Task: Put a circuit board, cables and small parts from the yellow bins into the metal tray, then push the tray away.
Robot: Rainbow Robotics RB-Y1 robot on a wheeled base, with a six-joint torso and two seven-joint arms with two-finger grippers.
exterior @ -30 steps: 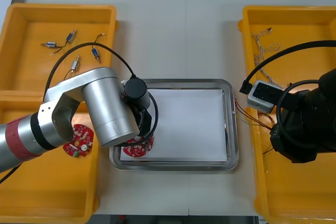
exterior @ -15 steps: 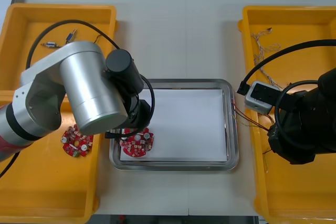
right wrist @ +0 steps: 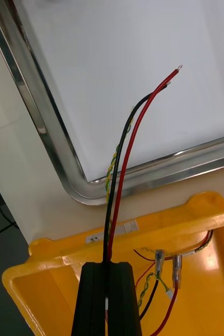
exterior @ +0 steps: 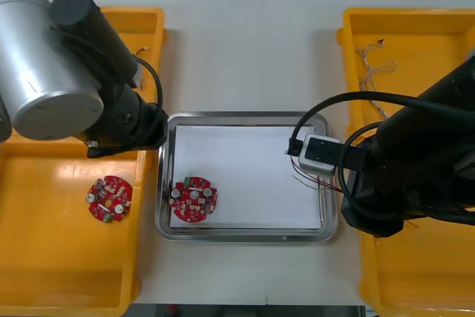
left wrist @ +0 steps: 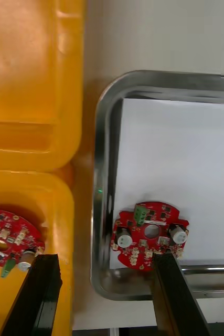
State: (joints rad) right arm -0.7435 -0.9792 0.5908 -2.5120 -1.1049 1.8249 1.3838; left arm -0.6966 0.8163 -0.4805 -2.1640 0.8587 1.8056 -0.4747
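One circuit board (exterior: 192,200) now lies in the tray (exterior: 245,236), just ahead of the left gripper (left wrist: 104,262), which has lifted away, fingers spread. The right gripper (right wrist: 110,266), pinching red and black cables (right wrist: 123,157), has carried them over the tray: board done, cables next.

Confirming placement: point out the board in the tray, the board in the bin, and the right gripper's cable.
Tray board (exterior: 193,200), front view, its middle.
Bin board (exterior: 109,200), front view, its middle.
Cable (right wrist: 124,173), right wrist view, red wire mid-length.
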